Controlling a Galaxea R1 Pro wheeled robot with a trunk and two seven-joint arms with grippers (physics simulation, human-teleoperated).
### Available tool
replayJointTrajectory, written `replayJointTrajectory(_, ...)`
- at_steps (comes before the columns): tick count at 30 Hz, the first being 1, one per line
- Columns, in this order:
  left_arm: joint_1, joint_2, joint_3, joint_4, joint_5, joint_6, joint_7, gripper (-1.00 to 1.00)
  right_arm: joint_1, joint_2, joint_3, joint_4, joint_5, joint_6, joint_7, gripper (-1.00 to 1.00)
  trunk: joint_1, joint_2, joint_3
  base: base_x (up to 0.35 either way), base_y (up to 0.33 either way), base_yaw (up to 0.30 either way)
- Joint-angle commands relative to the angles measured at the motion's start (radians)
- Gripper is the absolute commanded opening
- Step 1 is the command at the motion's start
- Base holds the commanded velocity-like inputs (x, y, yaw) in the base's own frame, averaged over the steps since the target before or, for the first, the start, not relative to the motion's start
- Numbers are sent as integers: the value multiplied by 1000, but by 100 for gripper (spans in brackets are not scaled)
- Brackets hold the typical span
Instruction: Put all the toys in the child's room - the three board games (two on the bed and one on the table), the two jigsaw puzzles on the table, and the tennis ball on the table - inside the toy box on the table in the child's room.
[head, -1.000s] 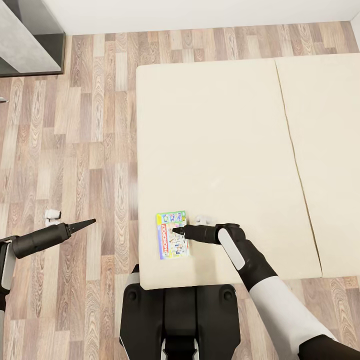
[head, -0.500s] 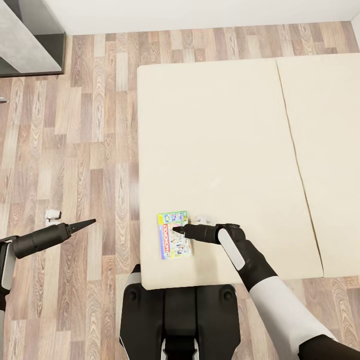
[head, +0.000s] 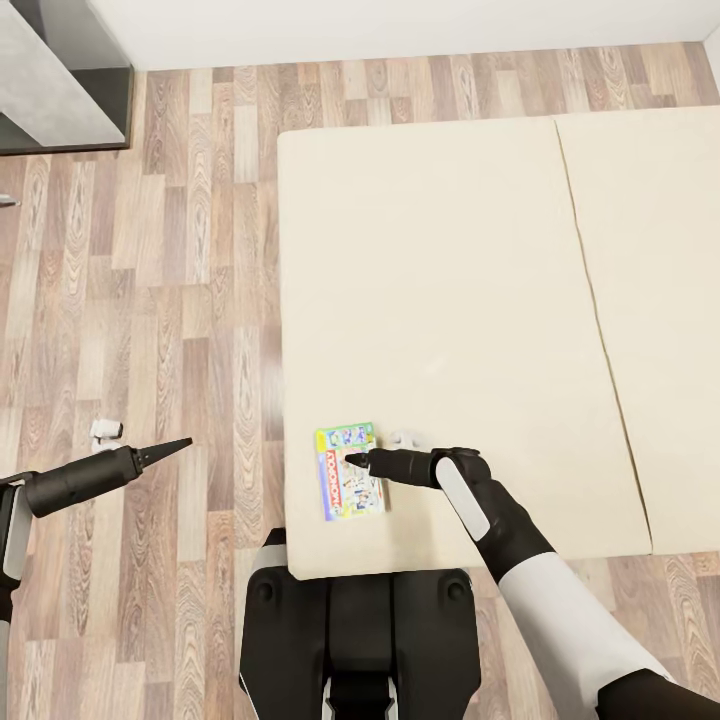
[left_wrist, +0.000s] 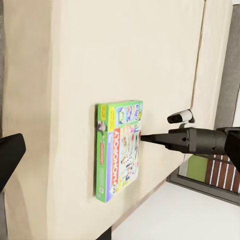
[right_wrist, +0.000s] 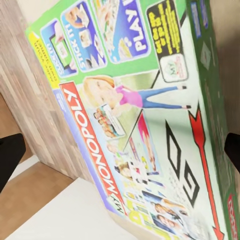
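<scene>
Right claw (head: 352, 461), fingers wide open, tips hovering above the board game (head: 348, 470) near the bed (head: 450, 300) corner. Set the fingers across the box edges before closing; left claw (head: 178, 444), also open, idles beside the bed

Your head camera looks steeply down over the bed (head: 450, 300). Both wrist cameras share its board game (head: 347, 470): the left from afar, the right very close.

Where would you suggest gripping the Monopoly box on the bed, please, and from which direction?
The Monopoly box lies flat near the bed corner. Probably best to come down from above and pinch across its narrower width, one finger on each long edge. The right gripper already hangs over it.
</scene>
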Motion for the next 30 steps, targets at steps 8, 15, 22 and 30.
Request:
replayJointTrajectory(8,-1,0,0,0,1,10,-2,100,0,-1,-1,0,4,4,4,100,1,-2,-1,0,55,0)
replayJointTrajectory(15,0,0,0,0,1,10,-2,100,0,0,0,1,4,4,4,100,1,-2,-1,0,35,0)
replayJointTrajectory(22,0,0,-1,0,0,10,-2,100,-1,0,-1,1,4,5,4,100,1,-2,-1,0,35,0)
replayJointTrajectory(30,1,-1,-3,0,0,9,0,100,-1,0,4,7,4,12,3,100,1,-2,-1,0,32,0)
